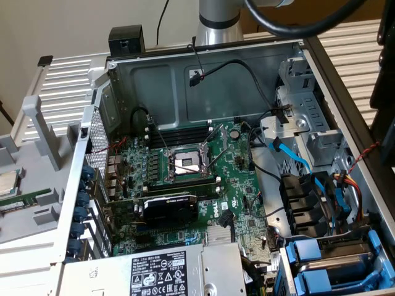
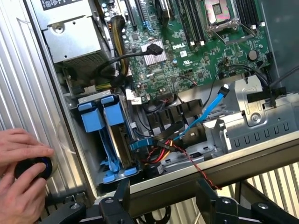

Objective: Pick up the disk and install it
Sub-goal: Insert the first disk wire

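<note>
- Just ahead of the wrist camera, the gripper [image 2: 163, 203] is standing wide open, its black fingers [image 2: 122, 196] holding nothing and hanging outside the computer case [image 2: 233, 163].
- Beside it, two hands [image 2: 21, 179] are resting on the ribbed metal table [image 2: 28, 84], pinching a small black round thing [image 2: 32, 169]; the exterior view is not catching them.
- Inside the case wall, two blue-railed trays are sitting side by side in the drive cage. What looks like the disk [image 2: 120, 142] is showing as a dull grey-brown metal slab on edge, next to the other tray [image 2: 91, 122]. Its long axis is running from the glossy blue handle, facing the board, toward the case wall. Its label is not showing.
- Farther in, a flat light-blue cable [image 2: 210, 109] is crossing the stamped steel bracket, and the green motherboard [image 2: 187, 70] is lying flat with its open square socket [image 2: 219, 14].
- Farthest, the exterior view is adding the arm's silver column [image 1: 216, 21] behind the case and a black graphics card [image 1: 170, 206].
</note>
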`<state>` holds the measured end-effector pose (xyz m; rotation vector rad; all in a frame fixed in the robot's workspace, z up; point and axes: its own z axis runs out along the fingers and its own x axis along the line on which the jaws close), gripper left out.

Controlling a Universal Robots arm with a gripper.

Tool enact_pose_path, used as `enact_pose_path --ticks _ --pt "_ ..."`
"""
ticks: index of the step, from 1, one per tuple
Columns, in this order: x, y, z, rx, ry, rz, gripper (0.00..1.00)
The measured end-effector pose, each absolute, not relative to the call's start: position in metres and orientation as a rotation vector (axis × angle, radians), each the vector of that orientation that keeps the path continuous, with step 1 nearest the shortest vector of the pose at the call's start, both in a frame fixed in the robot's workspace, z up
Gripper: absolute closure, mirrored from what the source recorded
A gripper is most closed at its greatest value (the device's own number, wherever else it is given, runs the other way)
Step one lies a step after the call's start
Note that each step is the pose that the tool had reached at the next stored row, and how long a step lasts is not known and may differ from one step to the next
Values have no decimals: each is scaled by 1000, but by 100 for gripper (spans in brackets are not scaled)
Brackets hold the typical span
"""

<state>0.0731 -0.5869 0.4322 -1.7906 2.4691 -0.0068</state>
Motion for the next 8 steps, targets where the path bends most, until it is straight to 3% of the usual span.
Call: enact_pose_path --ticks 8 --pt "65 -586 429 -1753 2486 -17 33"
